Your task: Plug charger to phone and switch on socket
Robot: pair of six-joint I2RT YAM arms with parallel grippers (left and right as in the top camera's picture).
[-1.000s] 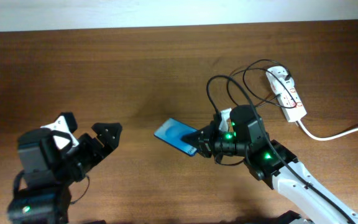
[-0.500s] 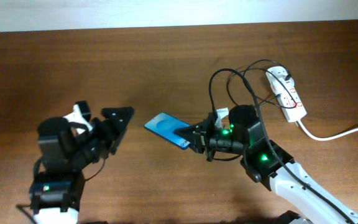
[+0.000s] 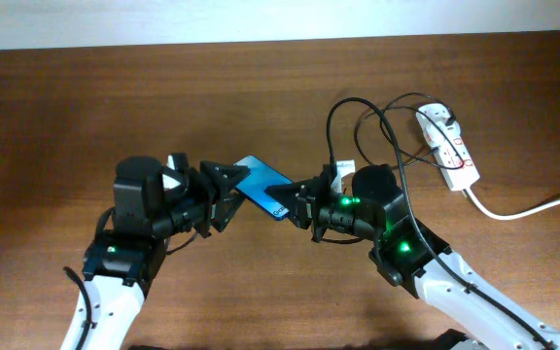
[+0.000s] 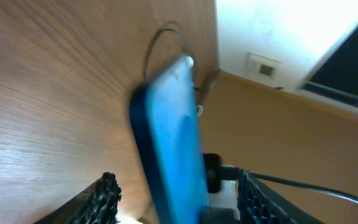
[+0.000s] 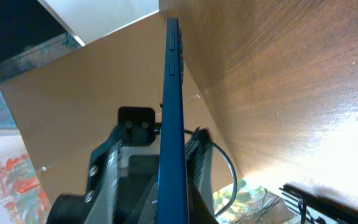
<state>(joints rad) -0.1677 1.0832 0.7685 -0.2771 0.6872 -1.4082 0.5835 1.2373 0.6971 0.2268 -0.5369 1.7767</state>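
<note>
Phone (image 3: 259,185) held off the desk (image 3: 163,97) at centre, clamped in right tool (image 3: 299,206); left tool (image 3: 227,185) wide open, straddling its free end, no grip. Charger (image 3: 329,131) apparently not mated yet; socket (image 3: 447,146) at far right untouched.

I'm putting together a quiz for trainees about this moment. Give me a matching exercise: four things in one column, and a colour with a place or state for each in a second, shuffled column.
1. phone
2. socket
3. left gripper
4. charger

A. white, lying far right in the overhead view
B. open, straddling the phone's free end
C. blue, clamped at one end by the right gripper
D. black, looping from beside the right gripper toward the socket

Pairs: 1-C, 2-A, 3-B, 4-D
</note>
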